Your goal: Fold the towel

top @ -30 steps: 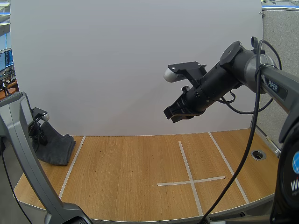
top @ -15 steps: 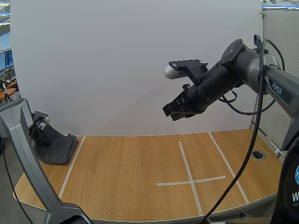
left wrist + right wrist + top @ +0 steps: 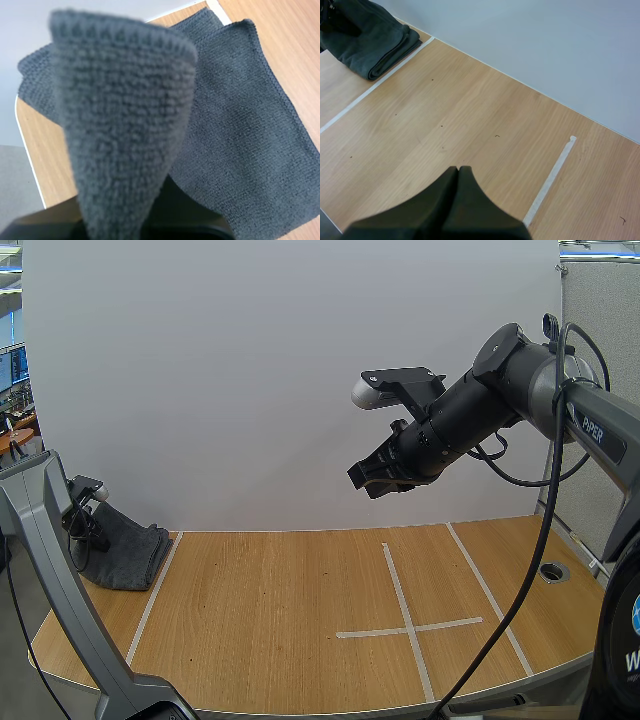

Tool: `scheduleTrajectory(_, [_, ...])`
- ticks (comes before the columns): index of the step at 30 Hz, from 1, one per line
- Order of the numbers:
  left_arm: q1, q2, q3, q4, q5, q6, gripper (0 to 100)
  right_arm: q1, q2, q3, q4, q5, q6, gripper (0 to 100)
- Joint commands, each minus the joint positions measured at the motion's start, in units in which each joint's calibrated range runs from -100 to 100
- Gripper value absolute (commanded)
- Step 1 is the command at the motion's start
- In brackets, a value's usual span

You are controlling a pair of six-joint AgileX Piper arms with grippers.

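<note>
Gripping towel point(image 3: 240, 125), its tips hidden — left end effector point(image 3: 86, 524); right end effector point(image 3: 458, 171) closed.

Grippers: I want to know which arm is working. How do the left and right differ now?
The left gripper sits low at the left edge of the table; the right gripper hangs high above it. The left is shut on a raised fold of the towel; the right is shut on nothing. Both are black.
</note>
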Motion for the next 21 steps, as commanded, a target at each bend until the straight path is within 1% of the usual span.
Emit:
scheduleTrajectory(1, [-0.12,-0.2,-0.6,-1.9,0.2,-0.8,0,-0.3,-0.8,0.0,-0.3,0.8,0.2,0])
scheduleTrajectory(2, [-0.12,-0.2,-0.6,-2.0,0.2,-0.8,3,-0.3,-0.8,0.0,-0.5,0.8,0.2,0])
scheduleTrajectory(3, [-0.12,-0.2,-0.6,-2.1,0.2,-0.8,7,-0.3,-0.8,0.0,-0.6,0.8,0.2,0])
scheduleTrajectory(4, [-0.04,-0.2,-0.6,-2.1,0.2,-0.8,14,-0.3,-0.8,0.0,-0.6,0.8,0.2,0])
scheduleTrajectory(6, [-0.04,-0.2,-0.6,-2.1,0.2,-0.8,36,-0.3,-0.8,0.0,-0.8,0.8,0.2,0])
scheduleTrajectory(7, [0.04,-0.2,-0.6,-2.1,0.2,-0.8,49,-0.3,-0.8,0.0,-0.8,0.8,0.2,0])
scheduleTrajectory(8, [0.04,-0.2,-0.6,-2.6,0.2,-0.8,75,-0.3,-0.8,0.0,-1.0,0.8,0.2,0])
scheduleTrajectory(9, [0.18,-0.2,-0.6,-3.2,0.2,-0.8,94,-0.3,-0.8,0.0,-1.1,0.8,0.2,0])
scheduleTrajectory(10, [0.20,-0.2,-0.6,-3.5,0.2,-0.8,100,-0.3,-0.8,0.0,-1.3,0.8,0.2,0])
scheduleTrajectory(14, [0.40,-1.0,-2.3,-3.2,0.2,-1.7,100,-0.3,-0.8,0.0,-2.0,0.8,0.2,0])
scheduleTrajectory(17, [0.63,-1.5,-6.1,-3.0,0.2,-2.0,100,-0.3,-0.8,0.0,-2.5,0.8,0.2,0])
scheduleTrajectory(21, [1.03,-3.5,-11.2,-3.4,0.2,-5.1,100,-0.3,-0.8,0.0,-2.6,0.8,0.2,0])
